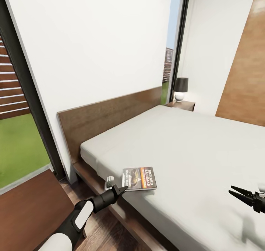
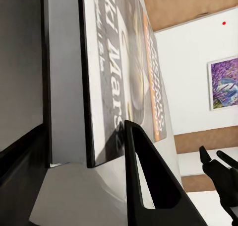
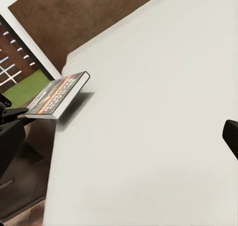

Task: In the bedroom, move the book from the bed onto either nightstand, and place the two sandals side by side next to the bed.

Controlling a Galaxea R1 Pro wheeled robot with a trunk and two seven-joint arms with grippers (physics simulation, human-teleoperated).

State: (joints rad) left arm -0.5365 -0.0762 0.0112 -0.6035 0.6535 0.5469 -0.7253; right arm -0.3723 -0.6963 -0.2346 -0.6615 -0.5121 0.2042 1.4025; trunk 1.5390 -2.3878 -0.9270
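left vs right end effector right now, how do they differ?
Left end effector sits at the edge of the bed, its tip right at the book. Right end effector hovers over bare mattress, well away from the book. Both are dark, two-fingered and open.

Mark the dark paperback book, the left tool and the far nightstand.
Dark paperback book (image 1: 139,178), head view, cover centre.
Left tool (image 1: 118,189), head view, between fingertips.
Dark-brown wooden nightstand (image 1: 183,105), head view, top surface.
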